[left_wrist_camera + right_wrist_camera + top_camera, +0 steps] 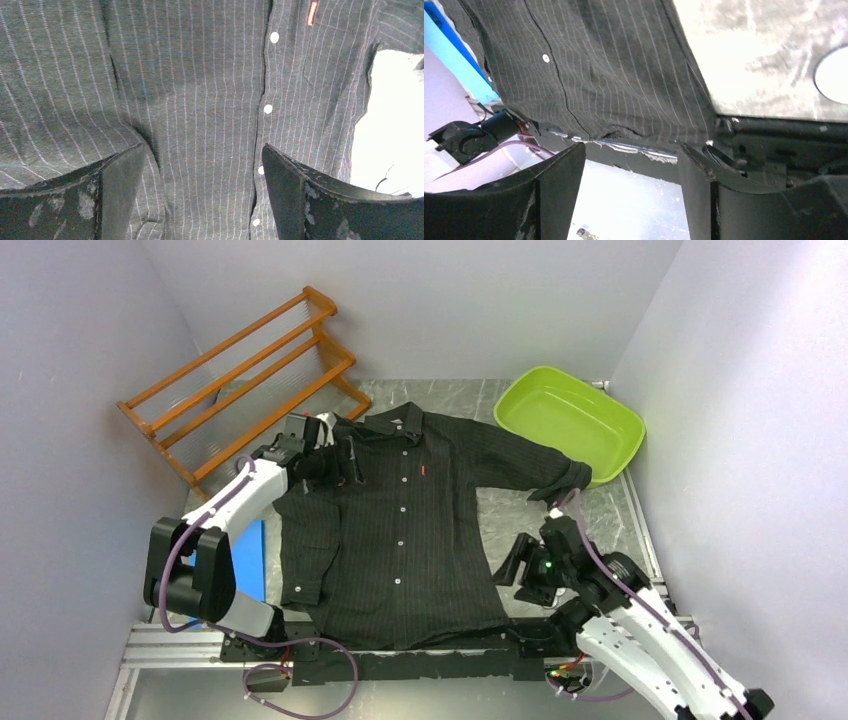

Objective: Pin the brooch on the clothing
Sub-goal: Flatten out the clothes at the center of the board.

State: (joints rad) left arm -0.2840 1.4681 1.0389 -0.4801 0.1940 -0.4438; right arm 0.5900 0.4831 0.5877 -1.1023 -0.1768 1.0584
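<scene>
A black pinstriped shirt [400, 530] lies flat and buttoned, front up, on the surface [500, 510], with a small red chest mark [312, 12] beside its button row. The left claw [200, 150] is over the shirt's chest near the collar, fingers spread wide. The right claw [630, 149] is beside the shirt's lower hem corner, also spread. A green tub [570, 420] touches the shirt's outstretched sleeve, and a wooden rack [240, 380] stands beyond the collar.
</scene>
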